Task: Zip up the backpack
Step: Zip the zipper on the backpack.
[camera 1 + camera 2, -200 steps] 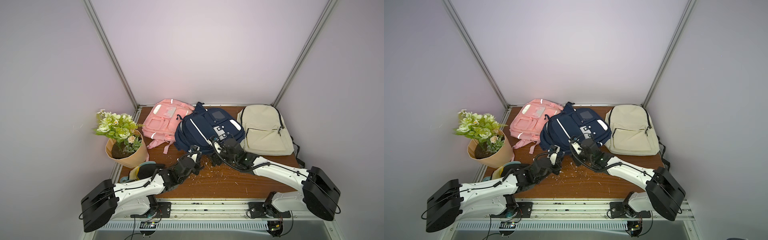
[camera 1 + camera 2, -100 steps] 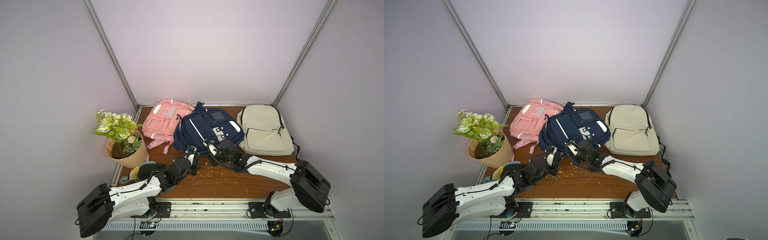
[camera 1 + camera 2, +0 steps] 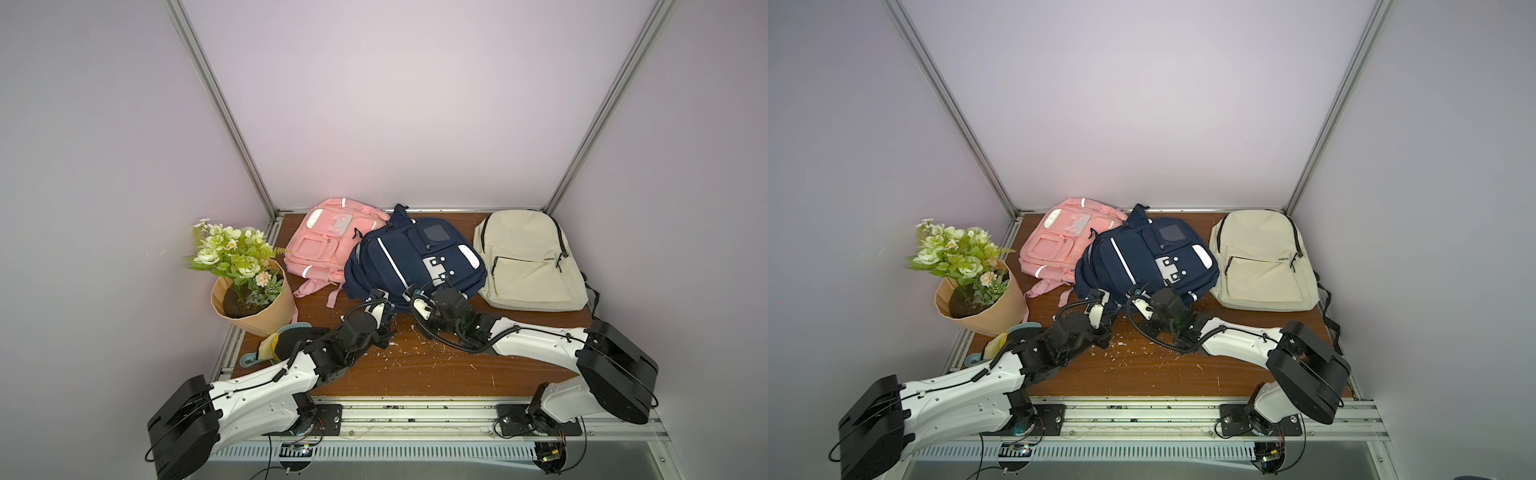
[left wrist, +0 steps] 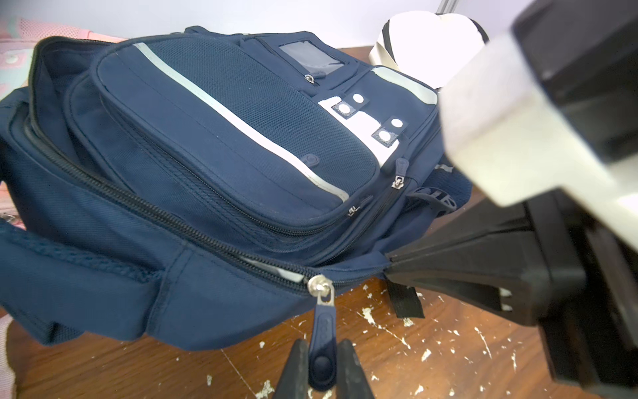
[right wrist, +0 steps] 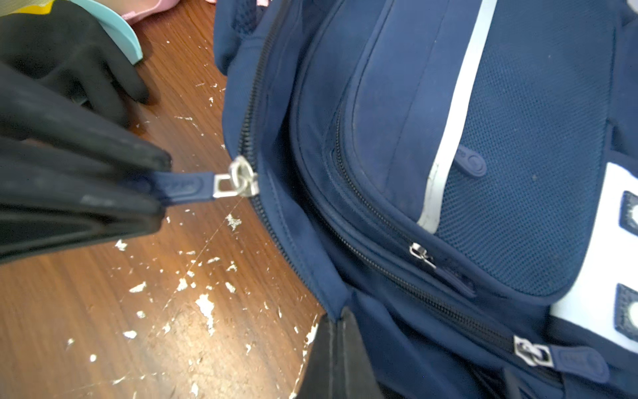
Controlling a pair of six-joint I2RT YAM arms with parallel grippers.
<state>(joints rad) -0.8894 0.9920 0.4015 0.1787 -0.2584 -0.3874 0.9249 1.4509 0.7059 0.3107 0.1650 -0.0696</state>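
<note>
While left claw (image 4: 322, 349) pinches zipper pull (image 5: 183, 186), right claw (image 5: 336, 331) clamps navy backpack (image 3: 415, 257) hem; next: steady drag, fabric taut.

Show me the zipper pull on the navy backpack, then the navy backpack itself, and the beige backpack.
zipper pull (image 4: 324, 328), left wrist view, on its blue rubber tab.
navy backpack (image 3: 370, 262), in a top view, on its front pocket panel.
beige backpack (image 3: 532, 278), in a top view, on its front pocket.

At navy backpack (image 3: 1142, 257) edge: left hand (image 3: 1099, 302), right hand (image 3: 1138, 300).
</note>
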